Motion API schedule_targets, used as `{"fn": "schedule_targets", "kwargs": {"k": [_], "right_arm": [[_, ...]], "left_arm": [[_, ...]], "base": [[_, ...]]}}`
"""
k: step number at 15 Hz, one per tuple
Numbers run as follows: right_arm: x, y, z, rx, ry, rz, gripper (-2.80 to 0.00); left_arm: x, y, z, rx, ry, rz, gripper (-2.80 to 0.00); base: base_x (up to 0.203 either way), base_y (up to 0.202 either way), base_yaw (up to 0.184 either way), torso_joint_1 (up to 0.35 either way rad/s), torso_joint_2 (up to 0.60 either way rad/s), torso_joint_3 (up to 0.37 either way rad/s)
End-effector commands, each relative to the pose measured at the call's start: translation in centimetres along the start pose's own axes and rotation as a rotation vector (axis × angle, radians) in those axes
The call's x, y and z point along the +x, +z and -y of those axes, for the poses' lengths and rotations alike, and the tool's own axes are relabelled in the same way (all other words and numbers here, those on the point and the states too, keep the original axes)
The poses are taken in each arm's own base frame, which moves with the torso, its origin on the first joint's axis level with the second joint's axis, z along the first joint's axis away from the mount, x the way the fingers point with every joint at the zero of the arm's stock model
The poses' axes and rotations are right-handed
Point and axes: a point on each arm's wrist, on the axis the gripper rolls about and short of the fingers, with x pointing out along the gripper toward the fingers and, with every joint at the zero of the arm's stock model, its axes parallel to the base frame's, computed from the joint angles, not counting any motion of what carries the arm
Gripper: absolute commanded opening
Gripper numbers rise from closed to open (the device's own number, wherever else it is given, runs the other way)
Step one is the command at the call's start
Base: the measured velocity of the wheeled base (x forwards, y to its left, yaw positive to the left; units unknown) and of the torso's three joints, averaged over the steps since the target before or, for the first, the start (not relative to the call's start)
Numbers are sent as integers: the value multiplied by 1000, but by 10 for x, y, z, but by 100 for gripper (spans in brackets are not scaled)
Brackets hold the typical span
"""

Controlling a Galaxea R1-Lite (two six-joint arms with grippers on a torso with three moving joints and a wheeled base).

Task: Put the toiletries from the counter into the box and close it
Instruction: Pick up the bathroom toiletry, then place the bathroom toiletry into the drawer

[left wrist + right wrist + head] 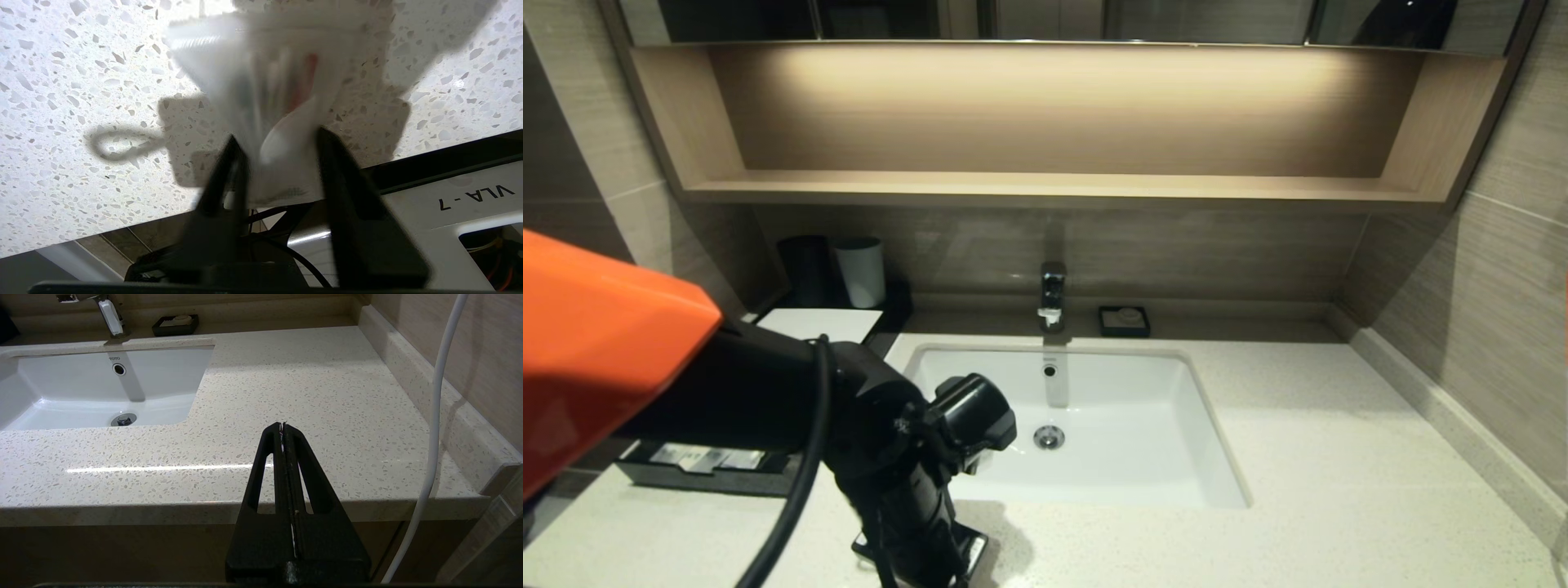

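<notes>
My left gripper (278,136) is shut on a clear-plastic packet with a pink-red mark (282,81), held just above the speckled counter (61,122) near its front edge. In the head view this gripper (931,547) points down at the counter's front, in front of the sink's left part. The black box (821,324) with its white top stands at the back left. Its drawer (711,480) is slid out, with wrapped toiletries (707,459) inside. My right gripper (282,425) is shut and empty over the counter's front edge, right of the sink (102,396).
A black tumbler (805,269) and a white tumbler (862,271) stand behind the box. A faucet (1052,296) and a small black dish (1124,321) sit behind the sink. A wooden shelf (1045,188) hangs above. A white cable (433,437) runs beside my right gripper.
</notes>
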Motion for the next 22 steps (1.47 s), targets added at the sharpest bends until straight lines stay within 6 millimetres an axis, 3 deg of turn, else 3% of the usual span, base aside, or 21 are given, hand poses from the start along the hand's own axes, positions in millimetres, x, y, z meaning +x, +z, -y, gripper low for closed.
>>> {"fn": "schedule_targets", "kwargs": {"k": [1, 5, 8, 9, 13, 18, 20, 22], "right_arm": [[0, 0, 0, 1, 0, 2, -280], [0, 0, 0, 1, 0, 0, -280], [0, 0, 0, 1, 0, 2, -280], [0, 0, 0, 1, 0, 0, -280], [0, 0, 0, 1, 0, 0, -280], [0, 0, 0, 1, 0, 1, -280], [0, 0, 0, 1, 0, 0, -280], [0, 0, 0, 1, 0, 0, -280]], "left_arm": [[0, -1, 0, -2, 1, -4, -280], [-11, 2, 0, -1, -20, 95, -280], [-52, 11, -2, -86, 37, 320, -280], [-60, 14, -13, -135, 78, 361, -280], [-86, 24, -97, -356, 214, 437, -280], [-104, 1, -208, -542, 358, 445, -280], [-110, -6, -232, -543, 351, 454, -280], [-100, -3, -238, -536, 325, 428, -280]], "base": [[0, 0, 0, 0, 0, 0], [0, 0, 0, 0, 0, 0], [0, 0, 0, 0, 0, 0], [0, 0, 0, 0, 0, 0], [0, 0, 0, 0, 0, 0], [0, 0, 0, 0, 0, 0], [0, 0, 0, 0, 0, 0], [0, 0, 0, 0, 0, 0]]}}
